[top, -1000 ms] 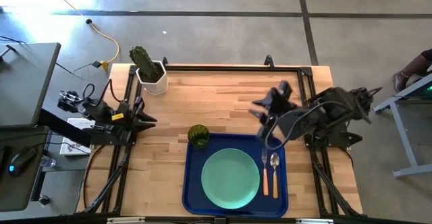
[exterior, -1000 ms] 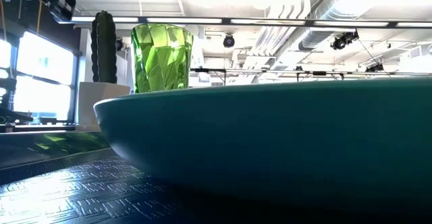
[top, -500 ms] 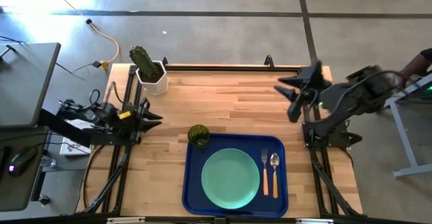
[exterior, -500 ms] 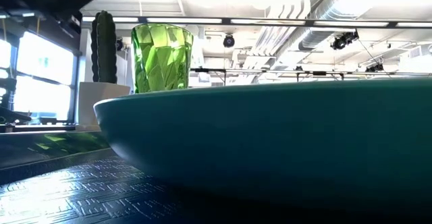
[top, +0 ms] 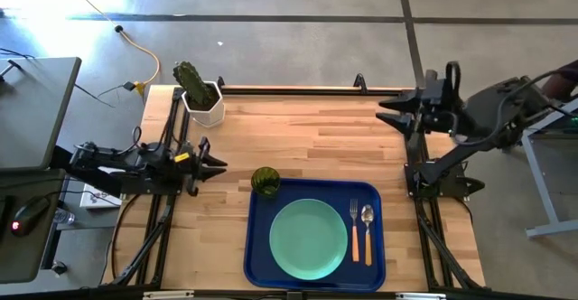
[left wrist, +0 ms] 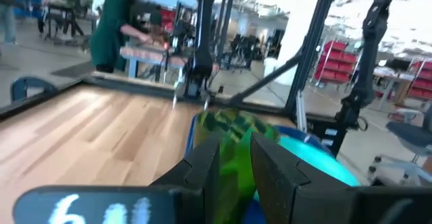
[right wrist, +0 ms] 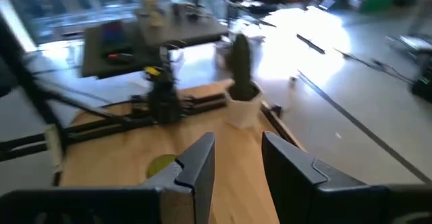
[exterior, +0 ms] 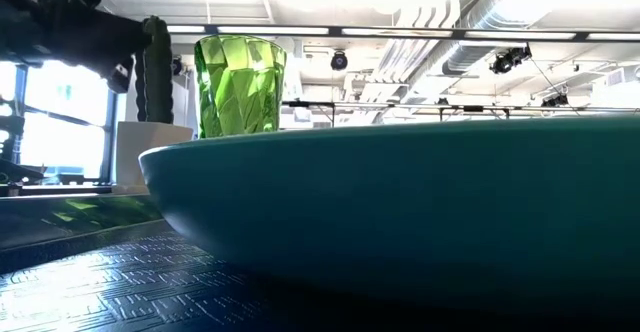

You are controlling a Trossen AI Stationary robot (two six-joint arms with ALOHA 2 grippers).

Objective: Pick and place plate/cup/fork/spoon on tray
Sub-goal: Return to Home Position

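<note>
The plate [top: 308,239], fork [top: 354,230] and spoon [top: 368,232] lay on the tray [top: 258,266] at lower centre; the cup [top: 265,181] stood in its upper-left corner, and both the left gripper [top: 215,162] and right gripper [top: 388,111] were parted and empty.

Two dark jointed arms, black cable loops, yellow tag on left arm [top: 135,166], blocky dark fingers [left wrist: 206,173]

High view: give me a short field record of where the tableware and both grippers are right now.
plate: on the tray, centre
fork: on the tray, right of the plate
spoon: on the tray, beside the fork
cup: on the tray, at its far left corner
left gripper: empty, left of the cup
right gripper: empty, far right edge
</note>
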